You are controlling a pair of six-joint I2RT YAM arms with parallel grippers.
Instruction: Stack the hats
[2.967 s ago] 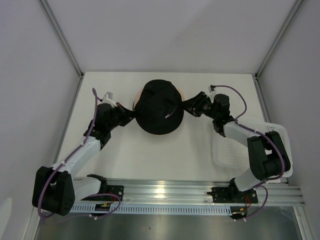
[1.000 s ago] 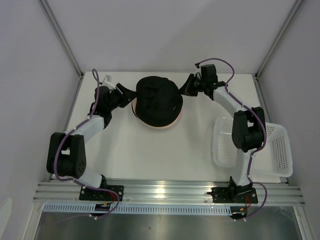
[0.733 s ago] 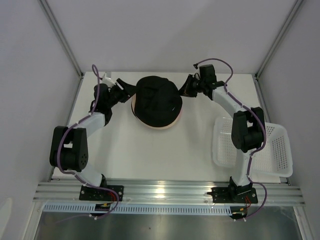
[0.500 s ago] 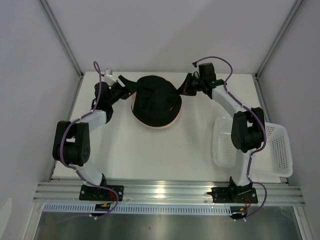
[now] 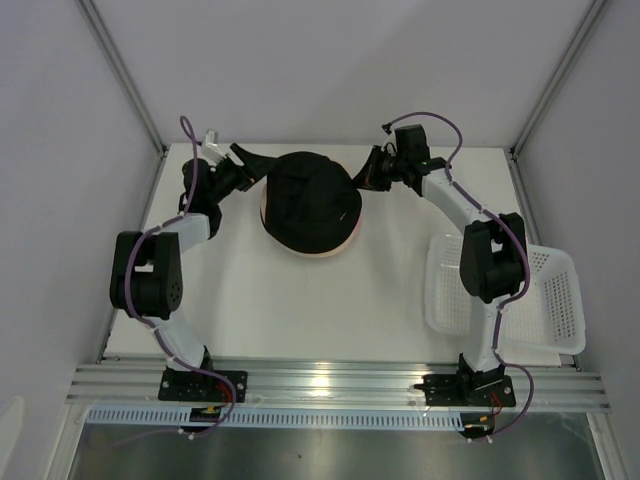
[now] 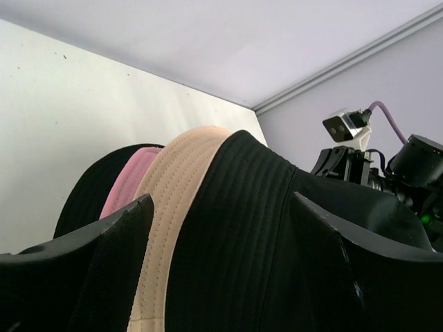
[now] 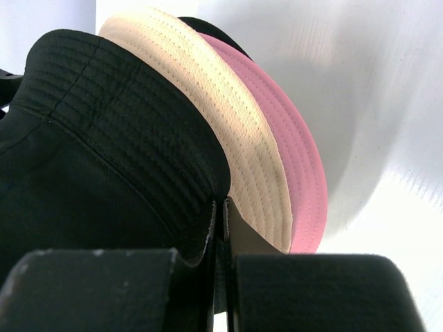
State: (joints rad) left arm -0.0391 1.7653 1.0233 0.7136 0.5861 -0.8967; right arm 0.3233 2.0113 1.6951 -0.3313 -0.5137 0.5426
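**hatstack_q:** White counter, plain grey walls round it. So where's the pile sitting?

**rig_lurker:** Right between the two hands, out at the far side. From above you mostly see the top black hat. Under it there's a beige hat, then a pink hat, and a bottom black hat peeking out, brims all nested.

**hatstack_q:** And the hands?

**rig_lurker:** Right hand is pinched tight on the top black hat's brim, with the fabric squeezed in and barely any gap. The beige and pink brims sit just past its tips. Left hand is spread wide. The stack's edge sits in the space between its fingers, and neither one looks to be pressing on the cloth. From the left wrist view you can see the right hand just beyond the hats, straight across.

**hatstack_q:** Anything else on there?

**rig_lurker:** Just a white mesh basket, well back from the right hand, nearer that arm's base.
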